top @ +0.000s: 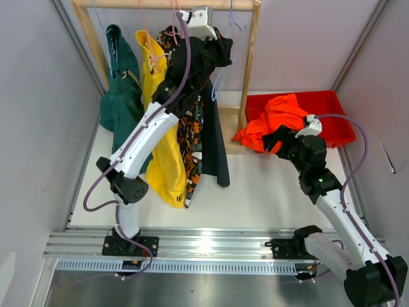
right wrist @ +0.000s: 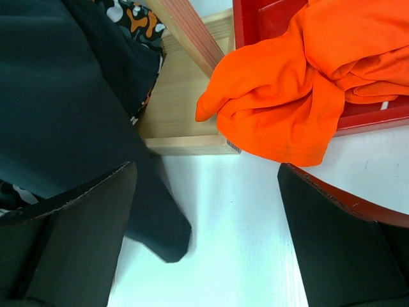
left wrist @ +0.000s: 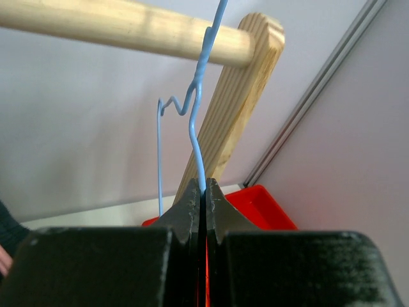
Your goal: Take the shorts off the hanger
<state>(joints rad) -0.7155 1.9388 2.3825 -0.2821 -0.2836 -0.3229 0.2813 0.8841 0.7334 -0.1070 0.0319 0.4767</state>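
Four pairs of shorts hang from the wooden rod (top: 160, 4): dark green (top: 119, 96), yellow (top: 165, 153), orange-black-white patterned (top: 190, 144) and black (top: 215, 144). My left gripper (top: 222, 52) is raised to the rod and shut on the thin wire of a blue hanger (left wrist: 197, 125), just under its hook; its tips (left wrist: 204, 187) pinch the wire. The black shorts (right wrist: 57, 96) hang right below it. The bright orange shorts (top: 276, 118) lie in the red bin, spilling over its left rim. My right gripper (right wrist: 206, 169) is open and well above the table, between the black leg and the orange shorts (right wrist: 300, 83).
The red bin (top: 332, 102) stands at the back right beside the rack's wooden right post (top: 250, 70) and its foot (right wrist: 182, 121). Grey walls close in on both sides. A metal rail (top: 204, 246) runs along the near edge.
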